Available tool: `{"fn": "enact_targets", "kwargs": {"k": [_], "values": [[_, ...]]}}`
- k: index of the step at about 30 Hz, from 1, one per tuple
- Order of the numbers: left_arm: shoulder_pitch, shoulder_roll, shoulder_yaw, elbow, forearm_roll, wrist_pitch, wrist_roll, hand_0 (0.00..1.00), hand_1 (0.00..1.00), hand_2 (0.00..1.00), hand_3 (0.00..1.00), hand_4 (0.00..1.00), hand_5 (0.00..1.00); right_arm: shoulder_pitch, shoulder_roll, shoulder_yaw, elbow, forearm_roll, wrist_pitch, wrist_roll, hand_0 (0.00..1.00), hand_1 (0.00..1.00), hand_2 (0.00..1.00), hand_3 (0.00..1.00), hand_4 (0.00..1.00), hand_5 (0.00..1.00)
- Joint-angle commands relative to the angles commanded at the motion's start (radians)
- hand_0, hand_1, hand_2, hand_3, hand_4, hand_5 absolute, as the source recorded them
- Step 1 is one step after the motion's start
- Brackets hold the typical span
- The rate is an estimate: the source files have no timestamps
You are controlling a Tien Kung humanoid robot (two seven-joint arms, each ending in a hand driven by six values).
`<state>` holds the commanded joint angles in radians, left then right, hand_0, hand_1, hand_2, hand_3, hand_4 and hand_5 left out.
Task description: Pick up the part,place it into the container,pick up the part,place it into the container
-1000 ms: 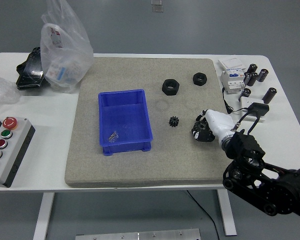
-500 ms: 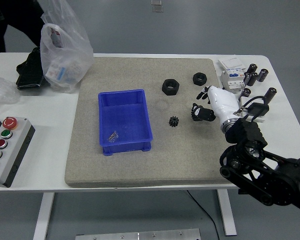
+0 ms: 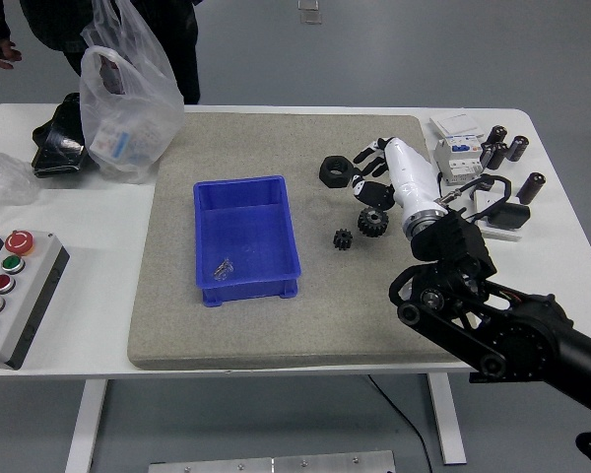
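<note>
A blue container (image 3: 244,239) stands on the grey mat (image 3: 276,325), left of centre, with a small metal bit (image 3: 224,266) inside. My right hand (image 3: 372,187), white with black fingers, is over the mat's right part, right of the container. It holds a black gear-like part (image 3: 372,223) just under its fingers, lifted off the mat. A smaller black gear (image 3: 343,238) lies on the mat to the lower left of the hand. A black hex nut (image 3: 336,170) lies beside the fingertips. The left arm is out of view.
A plastic bag (image 3: 128,99) and a black object (image 3: 59,138) sit at the back left. A button box (image 3: 5,296) is at the left edge. A white breaker (image 3: 458,153), black cylinders (image 3: 502,148) and a black adapter (image 3: 507,212) are on the right. A person (image 3: 2,54) stands at the far left.
My right hand has lifted the black part from the mat's right side and carried it up and to the left. A person has come into view at the top left.
</note>
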<state>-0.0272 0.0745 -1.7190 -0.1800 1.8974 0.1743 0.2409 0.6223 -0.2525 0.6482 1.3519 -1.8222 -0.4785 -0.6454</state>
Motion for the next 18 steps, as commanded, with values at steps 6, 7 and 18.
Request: {"fn": "enact_targets", "kwargs": {"k": [6, 7, 18], "values": [[-0.002, 0.002, -0.002, 0.000, 0.004, 0.000, 0.000, 0.697, 0.552, 0.543, 0.646, 0.603, 0.075, 0.022, -0.003, -0.009, -0.079, -0.092, 0.161, 0.000, 0.321, 0.743, 0.827, 0.874, 0.734, 0.184], [-0.003, 0.002, -0.001, 0.000, 0.003, 0.000, 0.000, 0.697, 0.552, 0.543, 0.646, 0.603, 0.075, 0.024, -0.002, -0.014, -0.095, -0.088, 0.186, 0.000, 0.321, 0.743, 0.827, 0.874, 0.734, 0.184], [-0.003, 0.003, 0.000, 0.000, 0.004, 0.001, 0.000, 0.696, 0.551, 0.543, 0.644, 0.602, 0.077, 0.036, 0.013, -0.073, -0.197, 0.014, 0.334, 0.000, 0.360, 0.797, 0.909, 0.967, 0.812, 0.256]]}}
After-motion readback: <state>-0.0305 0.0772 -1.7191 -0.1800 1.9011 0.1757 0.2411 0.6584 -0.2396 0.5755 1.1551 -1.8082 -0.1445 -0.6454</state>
